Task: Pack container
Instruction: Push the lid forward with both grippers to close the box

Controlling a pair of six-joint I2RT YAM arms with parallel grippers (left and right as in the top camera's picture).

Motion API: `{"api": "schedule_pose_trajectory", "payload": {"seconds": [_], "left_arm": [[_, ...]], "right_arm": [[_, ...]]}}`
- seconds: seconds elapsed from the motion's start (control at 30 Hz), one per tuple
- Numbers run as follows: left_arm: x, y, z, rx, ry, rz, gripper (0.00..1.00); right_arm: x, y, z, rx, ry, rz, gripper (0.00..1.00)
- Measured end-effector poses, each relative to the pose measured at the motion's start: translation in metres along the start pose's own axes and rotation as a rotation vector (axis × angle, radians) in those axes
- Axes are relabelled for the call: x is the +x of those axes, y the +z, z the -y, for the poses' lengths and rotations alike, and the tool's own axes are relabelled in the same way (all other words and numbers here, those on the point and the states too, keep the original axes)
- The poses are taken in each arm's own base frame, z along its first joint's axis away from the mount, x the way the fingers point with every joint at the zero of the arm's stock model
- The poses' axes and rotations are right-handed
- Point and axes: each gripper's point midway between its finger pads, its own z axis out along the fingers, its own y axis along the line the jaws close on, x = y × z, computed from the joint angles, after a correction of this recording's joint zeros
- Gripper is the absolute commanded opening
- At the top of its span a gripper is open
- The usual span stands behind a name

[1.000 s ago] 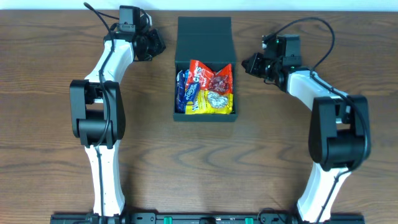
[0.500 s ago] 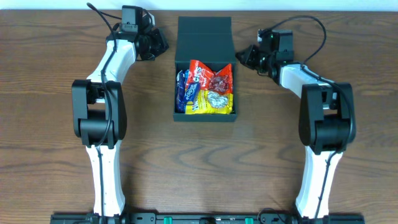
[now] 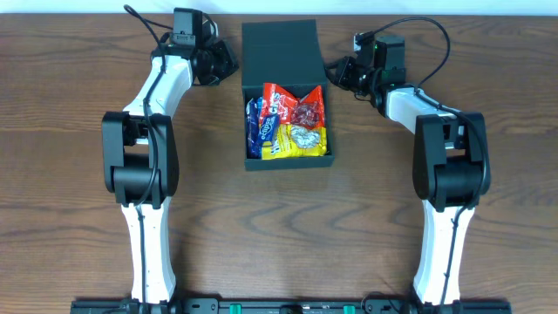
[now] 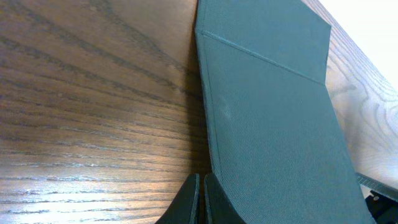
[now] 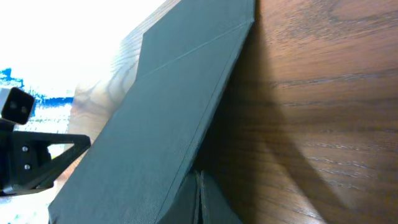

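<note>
Between the left gripper (image 3: 228,63) and right gripper (image 3: 333,72), both pinched closed and empty, just beside each flap edge, sitting on the wooden table (image 3: 70,131): the container (image 3: 279,52). Lying lengthwise front-to-back, flap lid pointing away from the arm bases. Holding snack packets (image 3: 292,122) nearer the bases.

My overhead view looks straight down on the table (image 3: 70,174) from well above. My two wrist cameras sit low and very close to the flap lid of the container (image 4: 273,124) (left one at its left edge, right one at its right), so all three views share that lid
</note>
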Motion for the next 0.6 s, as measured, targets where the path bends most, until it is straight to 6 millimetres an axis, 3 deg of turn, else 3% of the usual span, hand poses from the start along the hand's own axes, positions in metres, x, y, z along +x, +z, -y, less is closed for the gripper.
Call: {"api": "schedule_pose_trajectory", "payload": {"seconds": [0.3,0.43,0.6], "left_arm": [[0.004,0.001,-0.009,-0.043,-0.078,-0.010,0.06],[0.000,0.010,-0.003,0.017,-0.096,-0.005,0.06],[0.012,0.029,-0.013,0.030,-0.144,-0.054,0.06]], "right_arm": [[0.000,0.000,-0.001,-0.006,-0.001,-0.003,0.02],[0.001,0.000,-0.001,-0.006,-0.001,-0.003,0.02],[0.001,0.000,-0.001,-0.006,-0.001,-0.004,0.02]]}}
